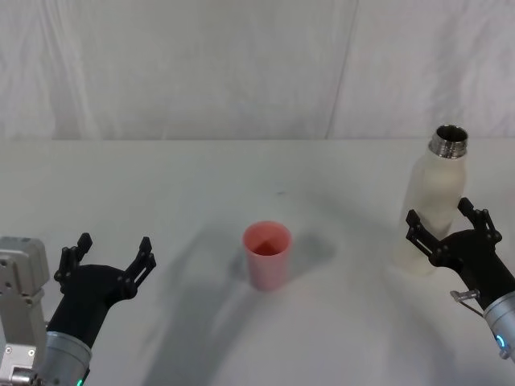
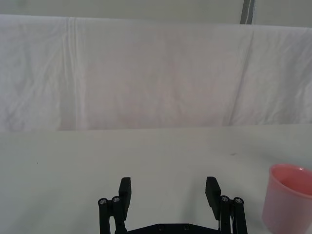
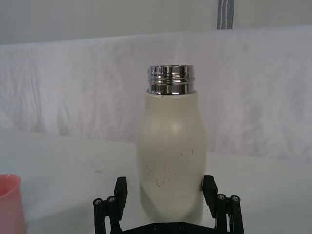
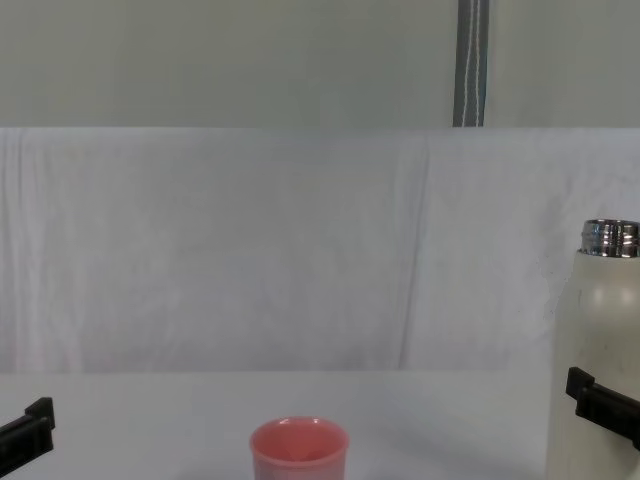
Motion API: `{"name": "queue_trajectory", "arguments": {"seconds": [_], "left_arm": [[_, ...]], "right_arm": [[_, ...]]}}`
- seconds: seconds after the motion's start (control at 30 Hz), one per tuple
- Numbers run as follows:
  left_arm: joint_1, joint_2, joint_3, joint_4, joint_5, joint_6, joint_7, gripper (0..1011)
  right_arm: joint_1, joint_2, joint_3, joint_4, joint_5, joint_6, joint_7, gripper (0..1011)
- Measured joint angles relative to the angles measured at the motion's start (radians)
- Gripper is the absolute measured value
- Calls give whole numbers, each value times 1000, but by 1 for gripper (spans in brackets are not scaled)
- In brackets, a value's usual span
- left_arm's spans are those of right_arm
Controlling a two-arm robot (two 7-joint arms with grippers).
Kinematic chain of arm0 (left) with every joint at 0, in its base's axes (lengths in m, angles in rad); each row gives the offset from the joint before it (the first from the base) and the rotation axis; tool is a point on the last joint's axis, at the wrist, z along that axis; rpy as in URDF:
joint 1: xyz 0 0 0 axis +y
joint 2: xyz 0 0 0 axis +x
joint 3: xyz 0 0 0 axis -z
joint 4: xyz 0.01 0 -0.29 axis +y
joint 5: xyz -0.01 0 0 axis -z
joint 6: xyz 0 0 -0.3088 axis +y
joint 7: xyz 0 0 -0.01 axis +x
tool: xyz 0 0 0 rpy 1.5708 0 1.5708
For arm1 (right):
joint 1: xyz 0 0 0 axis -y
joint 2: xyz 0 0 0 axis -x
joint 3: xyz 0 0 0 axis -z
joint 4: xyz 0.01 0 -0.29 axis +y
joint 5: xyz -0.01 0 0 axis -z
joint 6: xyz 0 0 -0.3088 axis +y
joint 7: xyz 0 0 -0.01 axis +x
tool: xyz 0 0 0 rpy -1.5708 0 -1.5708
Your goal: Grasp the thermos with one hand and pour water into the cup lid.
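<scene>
The right end effector (image 1: 444, 217) stands wide open around the lower body of the thermos (image 1: 434, 205), one black finger on each side of the cream-white wall. In the right wrist view the fingers (image 3: 210, 189) flank the thermos (image 3: 170, 156) closely — whether the pads already touch the wall cannot be told, but nothing is clamped. The chest view shows one of its fingers against the near side of the bottle (image 4: 598, 370).

The thermos stands upright at the right side of the table (image 1: 201, 185), its long axis vertical and its open, threaded steel neck pointing straight up. Its cap is off.

The cup lid (image 1: 267, 255) — a small pink cup — stands upright near the middle of the table, mouth up, well apart from the thermos and to its left. It also shows at the edge of the right wrist view (image 3: 10, 202), low in the chest view (image 4: 298, 450), and in the left wrist view (image 2: 287, 200).

The left end effector (image 1: 109, 257) sits at the near left of the table, also spread wide, holding and touching nothing; its fingers (image 2: 125, 191) point out over bare table toward the white cloth backdrop (image 1: 241, 64), with the cup lid off to one side.
</scene>
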Motion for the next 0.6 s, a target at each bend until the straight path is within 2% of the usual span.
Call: {"name": "queue_trajectory", "arguments": {"seconds": [0.6], "left_arm": [[0,0,0,0,0,0,0,1001]], "right_arm": [[58,3,-7,73,18,-6,19,1001]]}}
